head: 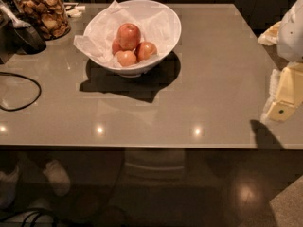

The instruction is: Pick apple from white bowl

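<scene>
A broad grey-brown table [199, 70] filled most of the camera view, its glossy top catching small spots of light along the near edge. Toward 11 o'clock from the table's middle stood the white bowl [168, 19], wide and round, throwing a dark shadow [142, 82] onto the surface at its 6 o'clock side. Crumpled white paper [100, 36] lined the bowl and spilled over its rim toward 9 o'clock.

At the 3 o'clock edge of the view, the gripper [284, 98] hung over the table's right side, pale yellow with a white part of the arm above it. It was well apart from the bowl and touched nothing that could be seen. It was spread wide open. Its shadow [265, 136] fell on the table at its 7 o'clock.

A glass jar [45, 13] of brown snacks sat at the 10 o'clock corner, left of the bowl. A black cable [28, 82] looped across the table at 9 o'clock.

Inside the bowl, the apple [129, 35], red and the largest, rested on top of the pile. Three smaller apples lay under and around it: one [147, 50] at its 4 o'clock, one [126, 58] at its 6 o'clock, and one [115, 46], mostly hidden, at its 8 o'clock.
</scene>
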Controlling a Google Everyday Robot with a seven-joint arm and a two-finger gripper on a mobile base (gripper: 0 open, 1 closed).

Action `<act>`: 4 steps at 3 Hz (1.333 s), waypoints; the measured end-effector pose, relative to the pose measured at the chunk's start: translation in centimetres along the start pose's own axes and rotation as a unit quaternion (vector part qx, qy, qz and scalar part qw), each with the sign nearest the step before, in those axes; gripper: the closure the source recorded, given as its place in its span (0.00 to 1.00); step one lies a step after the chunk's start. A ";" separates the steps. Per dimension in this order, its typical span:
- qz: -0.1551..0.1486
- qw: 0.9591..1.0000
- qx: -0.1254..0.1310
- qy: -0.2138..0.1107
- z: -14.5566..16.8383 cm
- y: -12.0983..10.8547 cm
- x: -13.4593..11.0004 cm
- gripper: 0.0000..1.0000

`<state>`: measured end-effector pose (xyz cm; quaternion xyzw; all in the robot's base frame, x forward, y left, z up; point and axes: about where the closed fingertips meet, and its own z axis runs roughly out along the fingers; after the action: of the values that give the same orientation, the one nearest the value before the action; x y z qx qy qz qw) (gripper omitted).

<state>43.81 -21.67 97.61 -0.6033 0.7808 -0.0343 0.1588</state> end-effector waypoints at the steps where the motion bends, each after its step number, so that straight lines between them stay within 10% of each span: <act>1: 0.000 1.000 0.000 0.000 0.0 0.0 0.0 0.00; 4: -0.056 0.998 -0.007 -0.038 0.0 -2.8 -6.1 0.00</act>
<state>47.78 -16.58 99.61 -0.6484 0.7391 -0.0144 0.1818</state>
